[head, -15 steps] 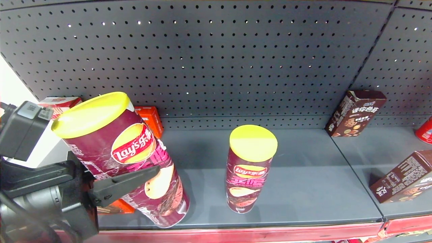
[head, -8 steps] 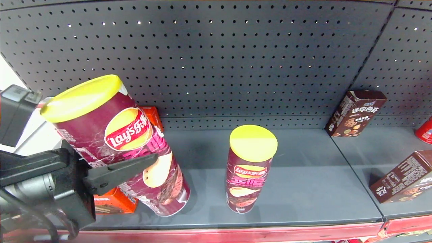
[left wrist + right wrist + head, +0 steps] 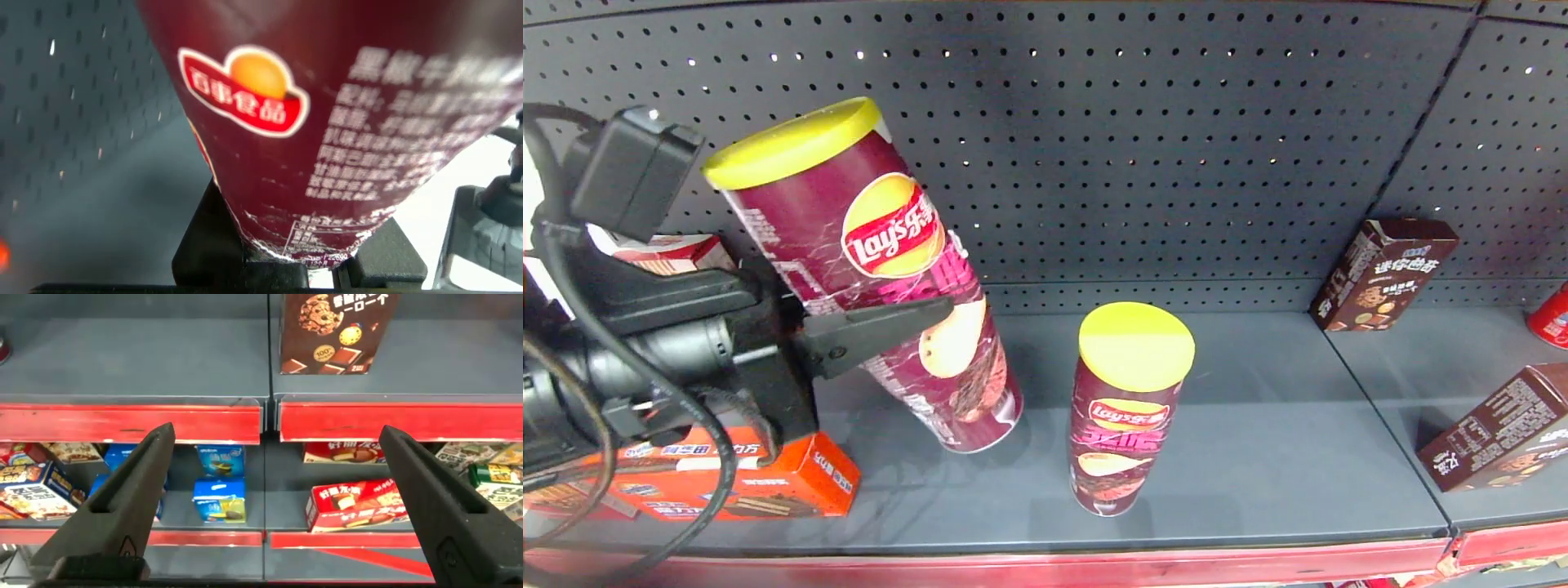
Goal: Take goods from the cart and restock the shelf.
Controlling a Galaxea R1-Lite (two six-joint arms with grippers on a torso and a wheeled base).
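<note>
The left hand (image 3: 911, 282) was clenched around the held chip can (image 3: 866, 269) at mid-body, one dark finger (image 3: 874, 327) lying across the label; in the left wrist view the can (image 3: 327, 122) sat wedged in that hand (image 3: 298, 249). The can leaned with its yellow lid toward the left and its base low over the shelf (image 3: 1258, 457); whether the base touched could not be told. The right hand (image 3: 278, 431) was released, its fingers (image 3: 122, 506) spread wide before the lower shelves' red rail (image 3: 131, 423). Under the left arm an orange box (image 3: 727, 486) lay flat at the shelf's front. Just right of the held can's base a second chip can (image 3: 1123, 408) stood upright. Farther right a brown box (image 3: 1499, 441) sat tilted, and another brown box (image 3: 1388, 273) stood against the pegboard (image 3: 1094, 147).
</note>
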